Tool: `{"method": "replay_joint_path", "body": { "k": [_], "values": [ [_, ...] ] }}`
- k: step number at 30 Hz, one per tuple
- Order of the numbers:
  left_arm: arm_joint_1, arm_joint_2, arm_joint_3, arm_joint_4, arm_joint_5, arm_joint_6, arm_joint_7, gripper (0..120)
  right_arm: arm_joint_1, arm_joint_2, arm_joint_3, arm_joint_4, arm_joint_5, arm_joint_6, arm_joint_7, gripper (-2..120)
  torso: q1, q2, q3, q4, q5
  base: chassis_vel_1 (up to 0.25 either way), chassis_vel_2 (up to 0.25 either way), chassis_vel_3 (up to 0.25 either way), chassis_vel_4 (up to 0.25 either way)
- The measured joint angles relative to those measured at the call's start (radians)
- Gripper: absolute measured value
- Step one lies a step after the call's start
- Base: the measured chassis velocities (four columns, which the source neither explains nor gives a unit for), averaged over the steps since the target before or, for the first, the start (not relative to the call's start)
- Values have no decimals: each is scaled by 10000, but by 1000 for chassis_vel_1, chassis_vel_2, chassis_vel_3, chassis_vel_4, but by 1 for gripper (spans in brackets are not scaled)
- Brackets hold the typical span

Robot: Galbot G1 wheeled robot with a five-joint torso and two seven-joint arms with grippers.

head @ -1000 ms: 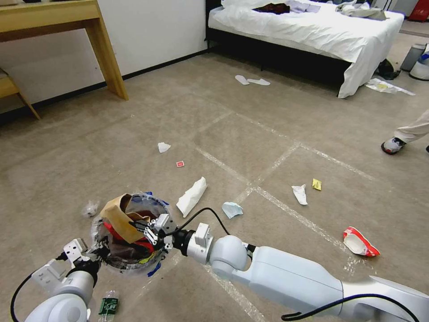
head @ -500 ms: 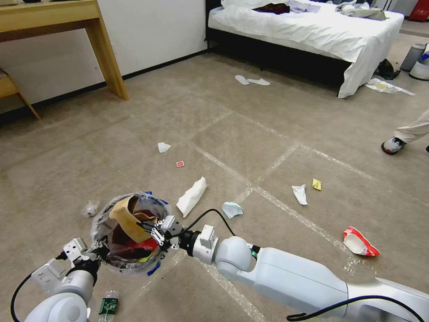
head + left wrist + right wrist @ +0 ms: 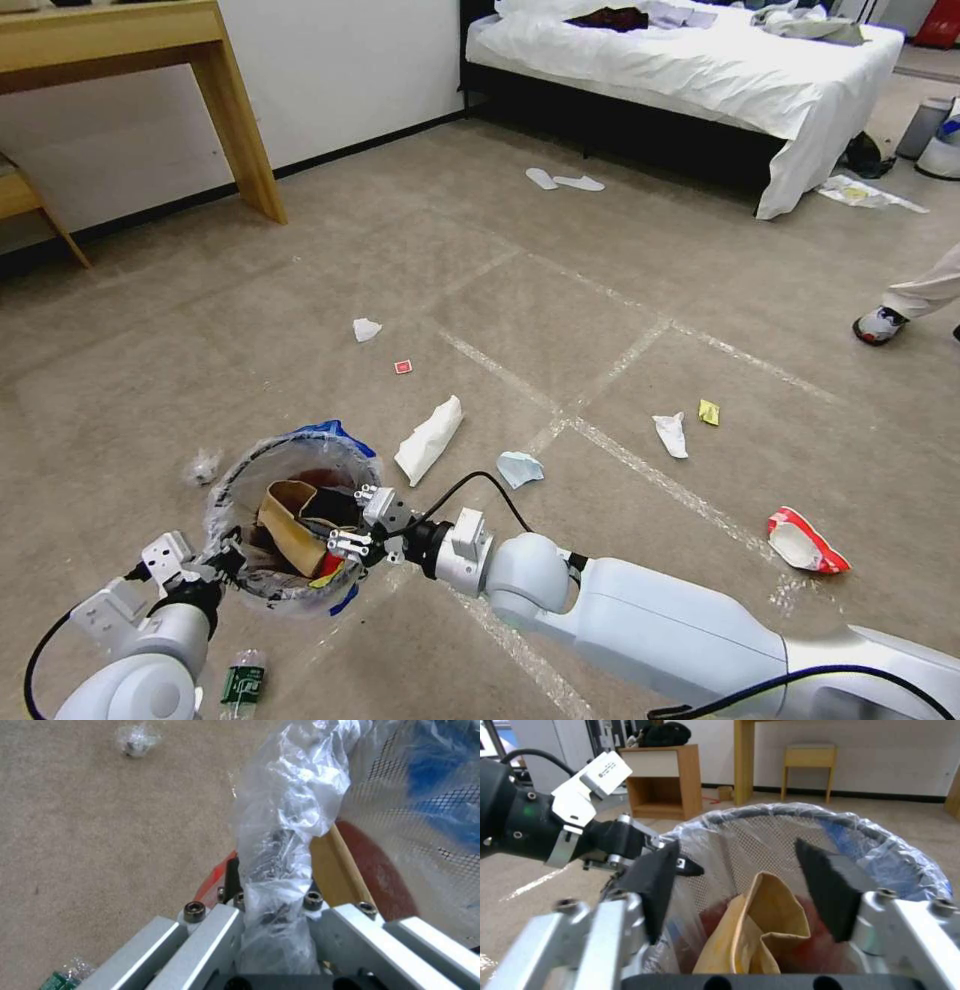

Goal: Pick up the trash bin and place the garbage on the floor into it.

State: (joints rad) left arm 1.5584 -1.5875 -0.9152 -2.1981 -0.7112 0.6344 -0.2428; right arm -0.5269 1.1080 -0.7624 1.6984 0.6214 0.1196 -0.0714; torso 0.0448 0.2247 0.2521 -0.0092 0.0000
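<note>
The trash bin (image 3: 290, 520) is held just above the floor (image 3: 600, 300) at the near left of the carpet, its mouth tipped toward the robot, clear liner crinkled over the rim with blue bits at the far edge. The left gripper (image 3: 215, 572) grips the bin's near-left rim; in the left wrist view its jaws are closed tight on the bunched liner and the rim under it. Inside lies the torn brown cardboard (image 3: 288, 510) with red wrappers beneath. A second ago that cardboard stood up above the rim, pinched by the right gripper (image 3: 352, 522); it has since dropped down inside, and the right gripper's jaws now stand wide apart and empty at the bin's right rim, the dark pads either side of the cardboard in the right wrist view. So this piece appears delivered, and the right arm is free for another. Plenty of garbage is left on the floor: a folded white paper (image 3: 430, 438) just beyond the bin, a pale blue tissue (image 3: 519, 468) beside it, a clear crumpled wrapper (image 3: 203, 466) to the bin's left, a plastic bottle (image 3: 240, 685) by the left arm, small white and red scraps farther out, and a red wrapper (image 3: 806, 542) well to the right.
</note>
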Motion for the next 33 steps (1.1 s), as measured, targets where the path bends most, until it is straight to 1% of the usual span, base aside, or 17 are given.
{"method": "replay_joint_path", "body": {
  "k": [1,2,4,5,8,14,17,19,20,22,24,25,26,28,29,30,33],
  "values": [
    [4,-6,0,-2,0,0,0,1,0,6,-7,37,0,0,0,74,0,1,0,0,0,0,0,0,0],
    [4,-6,0,-2,0,0,0,1,0,6,-7,37,0,0,0,74,0,1,0,0,0,0,0,0,0],
    [7,-14,0,-3,1,0,0,1,2,5,-13,97,2,0,5,85,0,0,0,0,0,0,0,0,0],
    [7,-14,0,-3,1,0,0,1,2,5,-13,97,2,0,5,85,0,0,0,0,0,0,0,0,0],
    [16,-45,4,-1,27,0,2,1,-6,-5,93,325,46,6,21,96,0,0,0,0,0,0,0,0,0],
    [1,-89,14,19,68,0,11,1,-98,-29,632,921,306,9,94,100,0,0,0,1,0,0,0,0,0],
    [14,-87,12,-12,75,0,12,1,-220,-131,1387,1499,721,36,82,100,0,-2,0,0,0,0,0,0,0],
    [64,-58,-19,-58,80,0,17,1,-394,-293,2383,2136,1298,115,47,100,0,-1,0,1,0,0,0,0,0],
    [64,-58,-19,-58,80,0,17,1,-394,-293,2383,2136,1298,115,47,100,0,-1,0,1,0,0,0,0,0],
    [105,-20,-68,-113,67,-4,21,1,-656,-474,3386,2575,1655,234,-24,100,0,-1,0,1,0,0,0,0,0],
    [115,-2,-84,-128,57,-8,25,1,-773,-539,3699,2685,1718,259,-36,100,0,-2,0,2,2,0,0,0,0],
    [152,40,-133,-159,24,-21,29,1,-1142,-717,4562,2921,1784,329,-49,100,0,-1,0,0,1,0,0,0,0],
    [179,74,-171,-179,0,-28,30,1,-1466,-869,5153,3070,1743,394,-59,100,0,-1,0,-1,1,0,0,0,0],
    [193,99,-193,-189,-15,-33,35,1,-1725,-967,5527,3162,1655,460,-54,100,0,-1,0,0,1,0,0,0,0],
    [218,137,-232,-205,-33,-43,37,1,-2286,-1099,6207,3334,1456,598,-3,100,0,-1,0,-1,4,0,0,0,0],
    [218,137,-232,-205,-33,-43,37,1,-2286,-1099,6207,3334,1456,598,-3,100,0,-1,0,-1,4,0,0,0,0],
    [240,226,-334,-280,-41,-85,48,1,-3897,-1220,8192,3603,279,1078,208,100,0,-2,0,0,4,0,0,0,0]
  ]
}}
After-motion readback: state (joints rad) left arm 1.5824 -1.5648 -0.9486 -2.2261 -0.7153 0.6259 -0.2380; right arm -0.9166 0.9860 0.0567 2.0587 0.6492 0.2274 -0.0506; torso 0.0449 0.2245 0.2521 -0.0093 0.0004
